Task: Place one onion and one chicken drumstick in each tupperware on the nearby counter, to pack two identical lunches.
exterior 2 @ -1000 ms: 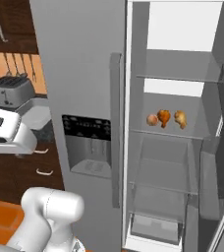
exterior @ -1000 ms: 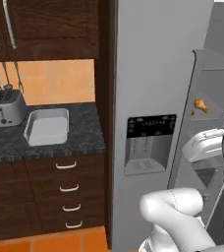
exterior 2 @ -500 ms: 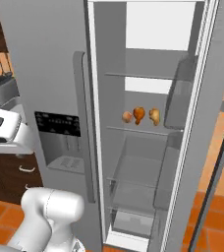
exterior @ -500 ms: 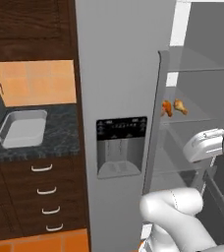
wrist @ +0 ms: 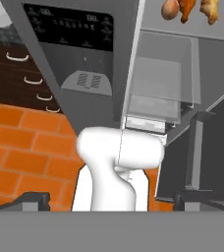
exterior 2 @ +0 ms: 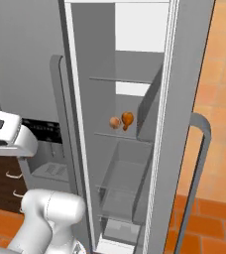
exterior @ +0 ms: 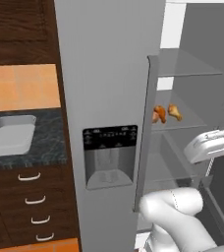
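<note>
Drumsticks [exterior: 166, 112] and an onion [exterior 2: 114, 122] sit on the open fridge's middle shelf [exterior: 187, 120]. The tupperware [exterior: 10, 137], empty, lies on the bench [exterior: 47, 147] at 9 o'clock. The base has driven fridgeward, so picking probably comes next. Gripper [wrist: 111, 201] apart, holding nothing.

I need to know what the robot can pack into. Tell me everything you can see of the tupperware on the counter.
One tupperware shows at the left edge of the left base view: a shallow, pale grey rectangular tray with rounded corners and a flat rim, plastic by its look. It lies flat and open on the counter, left of the fridge and above the drawers. It looks empty; its left end is cut off.
</note>
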You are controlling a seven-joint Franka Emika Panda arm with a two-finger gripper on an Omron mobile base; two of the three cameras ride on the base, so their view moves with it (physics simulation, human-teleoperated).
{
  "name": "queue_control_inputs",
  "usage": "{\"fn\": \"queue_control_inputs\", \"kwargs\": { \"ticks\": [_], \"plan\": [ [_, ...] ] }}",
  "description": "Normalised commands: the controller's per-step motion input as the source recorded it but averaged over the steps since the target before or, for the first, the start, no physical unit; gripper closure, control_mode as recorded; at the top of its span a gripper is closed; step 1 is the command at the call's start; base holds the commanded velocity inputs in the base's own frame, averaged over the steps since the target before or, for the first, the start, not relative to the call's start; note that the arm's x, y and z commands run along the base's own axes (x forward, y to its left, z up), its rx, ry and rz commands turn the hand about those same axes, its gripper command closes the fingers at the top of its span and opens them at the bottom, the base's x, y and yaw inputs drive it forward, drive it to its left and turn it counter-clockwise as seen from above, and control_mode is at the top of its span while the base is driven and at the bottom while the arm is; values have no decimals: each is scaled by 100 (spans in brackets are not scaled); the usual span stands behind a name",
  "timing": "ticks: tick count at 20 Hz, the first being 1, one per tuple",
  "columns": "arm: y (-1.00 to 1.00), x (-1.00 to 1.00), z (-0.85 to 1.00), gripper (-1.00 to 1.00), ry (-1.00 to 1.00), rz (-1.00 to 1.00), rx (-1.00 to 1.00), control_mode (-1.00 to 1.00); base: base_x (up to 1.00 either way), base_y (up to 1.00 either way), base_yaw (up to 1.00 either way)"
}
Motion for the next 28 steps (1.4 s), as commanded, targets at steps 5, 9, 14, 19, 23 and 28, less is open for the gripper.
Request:
{"fn": "queue_control_inputs", "kwargs": {
  "ticks": [5, 9, 14, 19, 23, 28],
  "plan": [
    [0, 0, 0, -100, 0, 0, 0, 100, 19, -52, 0],
    [0, 0, 0, -100, 0, 0, 0, 100, 0, -66, 4],
    [-29, 34, 0, -100, 5, 6, 3, -100, 1, -9, 1],
    [-36, 96, -22, -100, 0, 6, -6, -100, 0, 0, 0],
    [52, 100, -87, -100, -16, -21, -42, -100, 0, 0, 0],
    [-63, 100, -24, -100, 10, -11, 14, -100, 0, 0, 0]
  ]
}}
